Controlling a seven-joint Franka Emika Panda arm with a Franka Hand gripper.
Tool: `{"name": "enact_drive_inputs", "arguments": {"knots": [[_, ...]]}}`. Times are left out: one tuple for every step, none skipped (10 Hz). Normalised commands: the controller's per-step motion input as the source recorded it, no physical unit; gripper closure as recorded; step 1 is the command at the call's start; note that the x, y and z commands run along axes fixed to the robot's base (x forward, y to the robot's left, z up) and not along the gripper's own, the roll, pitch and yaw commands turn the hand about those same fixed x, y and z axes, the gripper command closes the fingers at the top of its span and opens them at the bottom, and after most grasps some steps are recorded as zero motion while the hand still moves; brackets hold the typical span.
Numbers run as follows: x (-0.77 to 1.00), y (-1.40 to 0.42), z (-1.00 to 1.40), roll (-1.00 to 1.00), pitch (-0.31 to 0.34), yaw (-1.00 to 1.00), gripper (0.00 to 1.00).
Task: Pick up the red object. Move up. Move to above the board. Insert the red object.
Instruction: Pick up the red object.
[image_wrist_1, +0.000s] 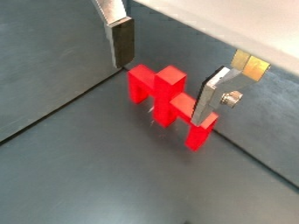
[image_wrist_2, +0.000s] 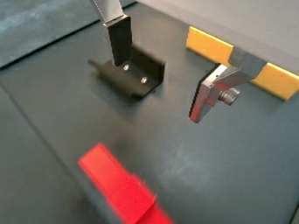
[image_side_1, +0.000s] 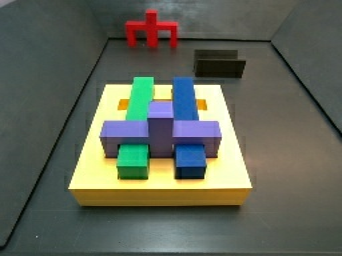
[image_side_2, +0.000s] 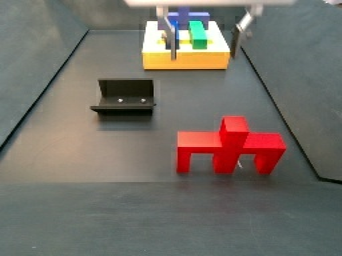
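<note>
No readable writing or markings appear on any part. The red object (image_side_2: 229, 147) stands upright on the dark floor (image_side_2: 80, 140), near one wall, with open floor around it. The claw (image_wrist_1: 163, 72) hangs over it, its fingers (image_wrist_1: 121, 42) spread wide and holding nothing. The fixture (image_side_2: 126, 97) stands beside it, apart. The board (image_side_1: 163, 175) lies well apart, carrying green, blue and purple blocks (image_side_1: 160, 130).

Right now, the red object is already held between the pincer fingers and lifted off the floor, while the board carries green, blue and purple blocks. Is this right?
Not quite. The red object stands on the floor, unheld, as a side view shows. In a wrist view the pincer is open around it, not gripping. The board does carry green, blue and purple blocks.
</note>
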Motion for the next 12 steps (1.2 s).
{"name": "enact_drive_inputs", "arguments": {"knots": [[0.0,0.85,-0.31,-0.08,-0.019,-0.1,0.0],[-0.01,0.83,-0.39,-0.08,-0.056,-0.11,0.0],[-0.25,0.63,-0.59,0.08,-0.141,-0.16,0.0],[-0.31,0.52,-0.51,0.1,-0.12,-0.21,0.0],[-0.31,0.31,-0.41,0.07,-0.107,-0.13,0.0],[-0.3,0.21,-0.35,0.04,-0.097,-0.07,0.0],[-0.3,0.11,-0.23,0.0,-0.073,0.0,0.0],[-0.25,0.11,-0.19,0.0,-0.054,0.0,0.0],[-0.15,0.19,-0.24,0.01,-0.053,0.0,0.0],[-0.01,0.16,-0.26,0.08,-0.037,0.0,0.0],[0.0,0.17,-0.28,0.1,-0.034,-0.04,0.0],[0.0,0.12,-0.24,0.12,-0.011,-0.1,0.0]]}}
